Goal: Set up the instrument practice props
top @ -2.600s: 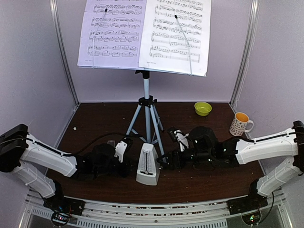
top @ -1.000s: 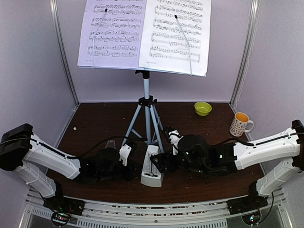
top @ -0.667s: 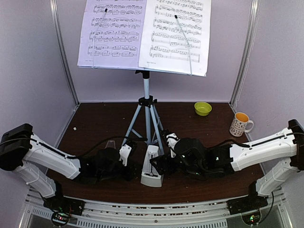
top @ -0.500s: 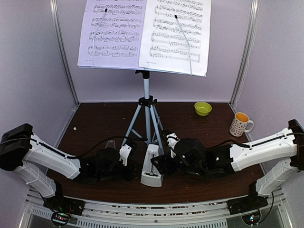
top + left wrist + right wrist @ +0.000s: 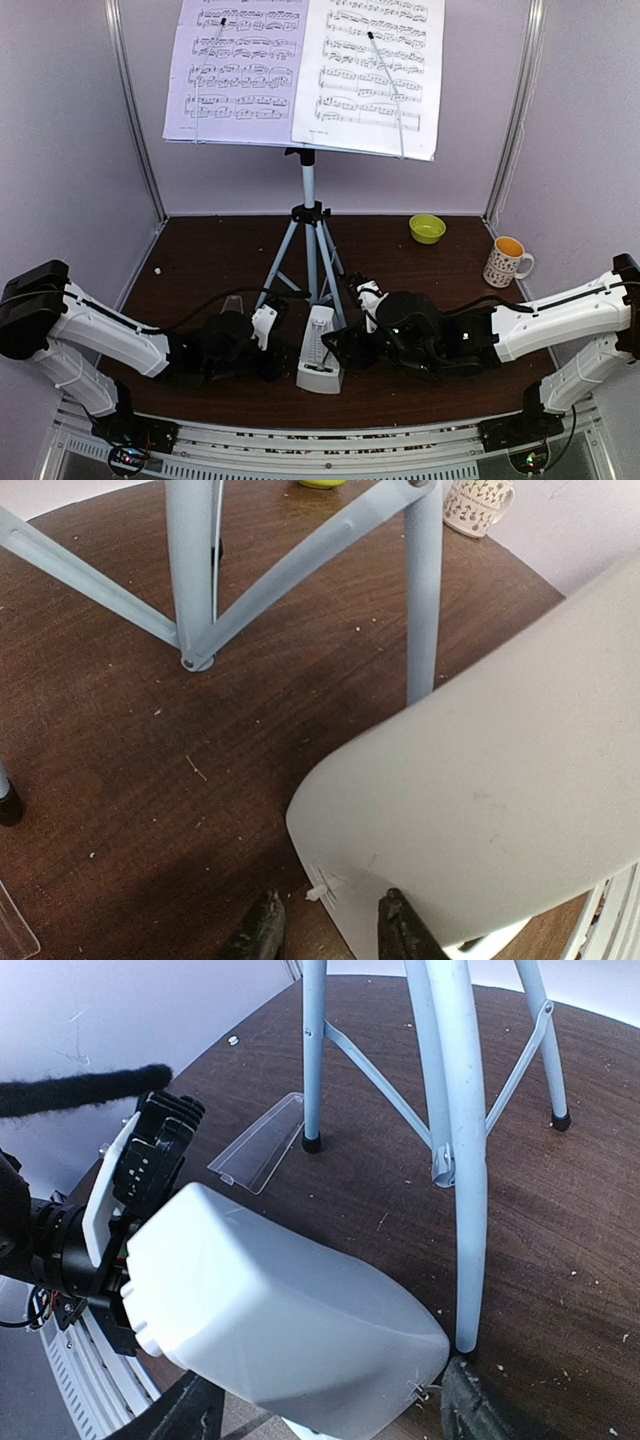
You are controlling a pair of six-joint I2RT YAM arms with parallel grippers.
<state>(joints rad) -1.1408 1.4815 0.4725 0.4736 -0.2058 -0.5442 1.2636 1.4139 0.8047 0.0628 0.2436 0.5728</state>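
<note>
The music stand [image 5: 308, 190] stands at the back on its silver tripod and carries two sheet-music pages [image 5: 238, 70] [image 5: 370, 75]. The pale-grey metronome [image 5: 319, 355] is tipped, its top toward the tripod. My right gripper [image 5: 340, 350] has its jaws wide around the metronome [image 5: 270, 1310], one finger at each end. My left gripper [image 5: 283, 358] is partly open at its left side. In the left wrist view the left gripper [image 5: 331, 935] has a metronome corner [image 5: 500, 750] between its fingers. A clear flat cover [image 5: 232, 299] lies on the table.
A yellow-green bowl [image 5: 427, 228] and a patterned mug [image 5: 507, 260] stand at the back right. The tripod legs [image 5: 462, 1150] spread just behind the metronome. The clear cover [image 5: 258, 1143] lies by the left leg's foot. Side walls close in the table.
The metronome was already tipped back 2.6 s ago and has since shifted slightly right. My right gripper moved left onto it, then shifted slightly right. My left gripper edged right early and has stayed still since.
</note>
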